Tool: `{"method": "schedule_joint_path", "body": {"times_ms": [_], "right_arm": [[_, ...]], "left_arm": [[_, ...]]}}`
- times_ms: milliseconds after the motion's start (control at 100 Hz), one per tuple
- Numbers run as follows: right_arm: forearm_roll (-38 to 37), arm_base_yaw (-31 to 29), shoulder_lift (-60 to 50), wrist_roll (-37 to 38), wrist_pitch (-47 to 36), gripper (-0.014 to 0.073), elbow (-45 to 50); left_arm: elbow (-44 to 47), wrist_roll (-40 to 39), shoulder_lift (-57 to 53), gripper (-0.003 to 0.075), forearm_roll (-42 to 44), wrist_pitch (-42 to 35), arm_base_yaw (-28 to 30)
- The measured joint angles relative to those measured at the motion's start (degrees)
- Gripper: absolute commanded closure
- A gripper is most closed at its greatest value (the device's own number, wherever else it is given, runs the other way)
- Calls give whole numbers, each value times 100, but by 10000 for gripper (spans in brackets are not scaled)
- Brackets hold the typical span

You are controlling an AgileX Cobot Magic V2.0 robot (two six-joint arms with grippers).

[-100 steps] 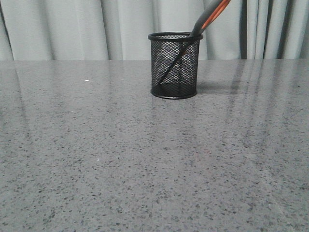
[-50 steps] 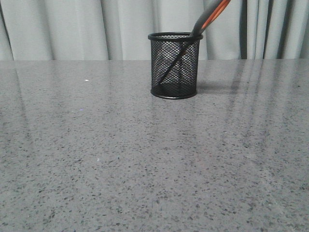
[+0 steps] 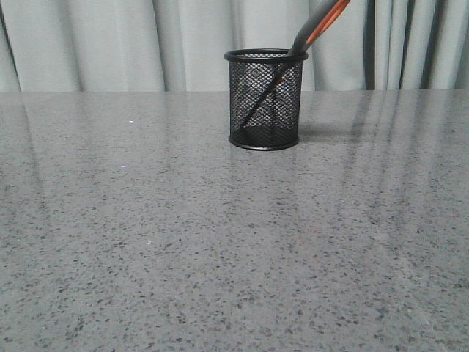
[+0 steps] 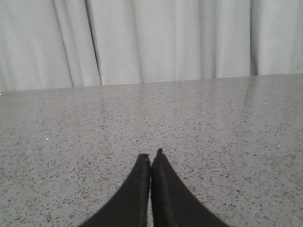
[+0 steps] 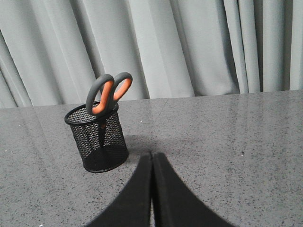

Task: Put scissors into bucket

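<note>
On the left, the left gripper (image 4: 151, 158) hung low over a bare stretch of speckled grey bench (image 4: 227, 123), its two dark fingers pressed together with nothing between them. No task item showed in its wrist view, only bench and the pale curtain (image 4: 142, 42) behind.

Toward the middle, the black wire-mesh bucket (image 3: 264, 99) stood upright near the far edge of the bench (image 3: 220, 242), and the scissors (image 3: 316, 29) were already inside it. The blades ran down through the mesh at a slant to the base, while the grey, orange-edged handles leaned out over the rim toward the right and past the top of the front view.

On the right, the right gripper (image 5: 152, 156) was also closed and empty, well clear of the bucket (image 5: 98, 137); in its wrist view the scissors (image 5: 108, 92) rested against the rim with nothing holding them.

Judged from this, the placing step looked finished and the arms were parked. Nothing more seemed needed beyond keeping clear, since a knock could tip so tall a load out of a light cup.

Compared with the front views from half a second and a second earlier, nothing differed: bucket, scissors and lean were the same.
</note>
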Motion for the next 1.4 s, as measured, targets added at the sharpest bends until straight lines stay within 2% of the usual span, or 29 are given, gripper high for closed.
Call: {"method": "schedule_joint_path", "body": {"times_ms": [750, 840, 1080, 1210, 1400], "right_arm": [[-19, 0, 0, 0, -17, 659, 23], [-303, -11, 0, 81, -182, 659, 148], [-1717, -406, -342, 1013, -245, 659, 834], [-1882, -644, -778, 1103, -256, 659, 1358], [-2239, -834, -1199, 1102, 149, 659, 1370]], "left_arm": [[0, 0, 0, 741, 0, 0, 0], [0, 0, 0, 741, 0, 0, 0], [0, 0, 0, 741, 0, 0, 0], [0, -10, 0, 741, 0, 0, 0], [0, -9, 0, 741, 0, 0, 0]]}}
